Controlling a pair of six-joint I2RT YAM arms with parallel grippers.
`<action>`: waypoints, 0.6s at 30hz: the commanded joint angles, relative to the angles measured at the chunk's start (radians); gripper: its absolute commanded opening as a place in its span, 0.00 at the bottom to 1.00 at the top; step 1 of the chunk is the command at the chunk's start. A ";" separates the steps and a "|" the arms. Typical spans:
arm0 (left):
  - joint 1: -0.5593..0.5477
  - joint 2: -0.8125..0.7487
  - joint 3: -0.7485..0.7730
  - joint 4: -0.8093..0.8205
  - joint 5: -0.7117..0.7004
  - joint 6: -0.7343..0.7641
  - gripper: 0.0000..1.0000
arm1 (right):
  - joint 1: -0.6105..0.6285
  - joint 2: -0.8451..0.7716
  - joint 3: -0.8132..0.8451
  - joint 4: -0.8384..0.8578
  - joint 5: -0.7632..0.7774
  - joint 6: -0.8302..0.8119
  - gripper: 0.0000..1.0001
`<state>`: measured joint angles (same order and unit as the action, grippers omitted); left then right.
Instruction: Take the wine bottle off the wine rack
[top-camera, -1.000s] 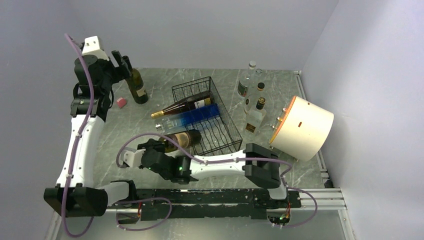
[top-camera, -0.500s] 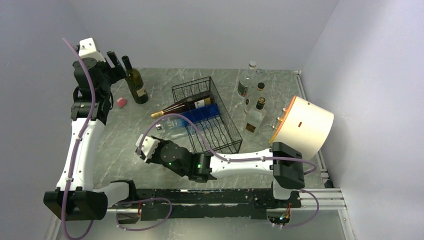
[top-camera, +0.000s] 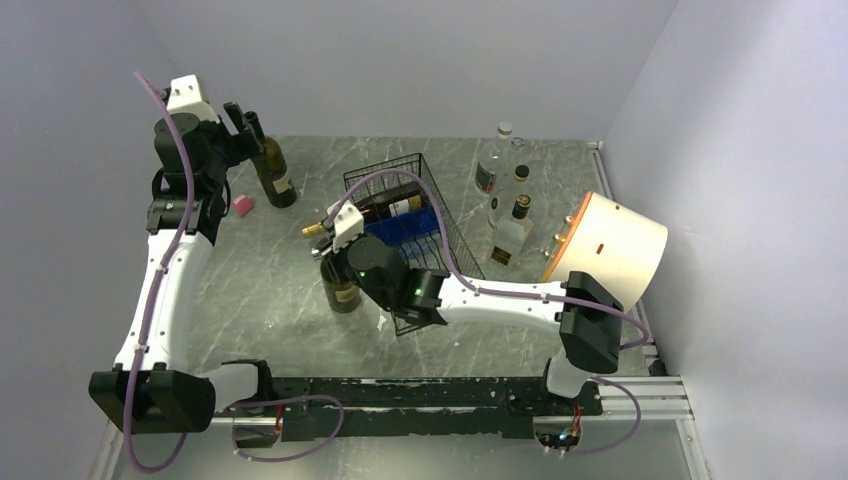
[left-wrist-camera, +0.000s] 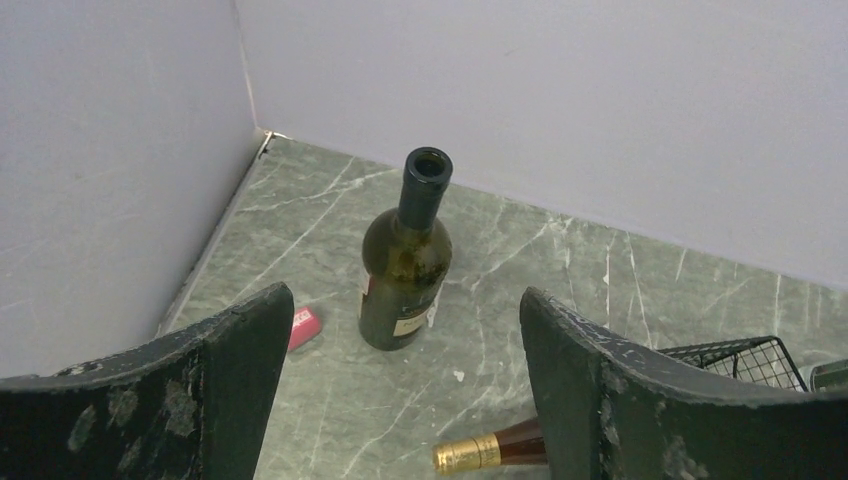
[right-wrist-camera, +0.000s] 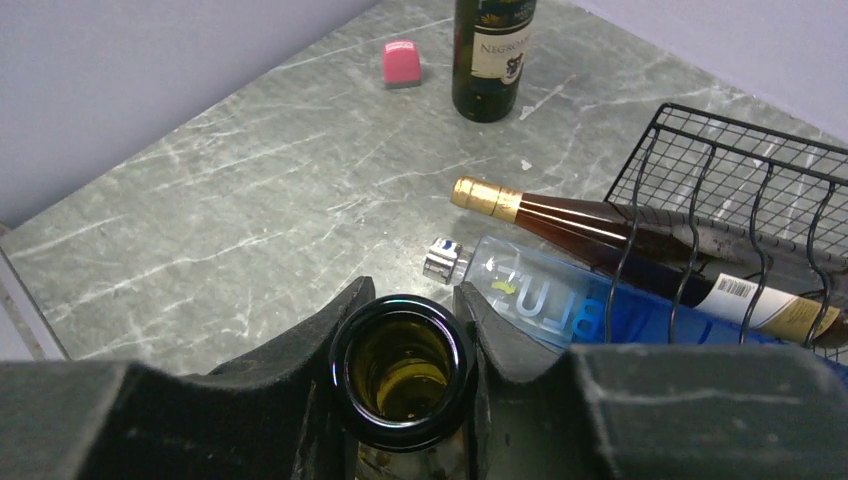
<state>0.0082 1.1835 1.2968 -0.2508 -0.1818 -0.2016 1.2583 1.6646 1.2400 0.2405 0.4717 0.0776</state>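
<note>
The right gripper (right-wrist-camera: 402, 325) is clenched on the neck of the wine bottle (top-camera: 342, 288), whose open mouth shows between the fingers. The bottle is upright, long axis vertical and mouth up. It is off the rack (top-camera: 455, 265), just beside the rack's near-left corner. Whether its base meets the surface (top-camera: 260, 290) I cannot tell.

To the left and near side of it the surface lies bare as far as the left arm. To the right the rack's wire wall is close.

In the rack a brown bottle (top-camera: 385, 208) and a blue bottle (top-camera: 410, 226) lie side by side, necks pointing left past the wire edge.

The left gripper (left-wrist-camera: 400, 330) hangs wide open in the far-left corner, above an upright green bottle (left-wrist-camera: 405, 265) and apart from it. A pink block (left-wrist-camera: 305, 325) lies near that bottle, by the left wall.

Clear bottles (top-camera: 505, 190) and a white drum (top-camera: 610, 255) fill the right side beyond the rack.
</note>
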 joint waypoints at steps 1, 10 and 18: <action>-0.022 0.011 0.003 0.042 0.049 0.020 0.88 | -0.011 -0.023 0.012 -0.045 0.009 0.059 0.39; -0.178 -0.041 0.010 0.007 -0.062 0.106 0.91 | -0.019 -0.003 0.074 -0.101 -0.019 0.047 0.69; -0.183 -0.178 0.020 -0.281 0.148 0.024 0.94 | -0.018 -0.146 -0.026 -0.096 -0.030 0.006 0.90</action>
<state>-0.1745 1.0744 1.2968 -0.3660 -0.1719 -0.1429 1.2446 1.6344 1.2694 0.1417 0.4511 0.1081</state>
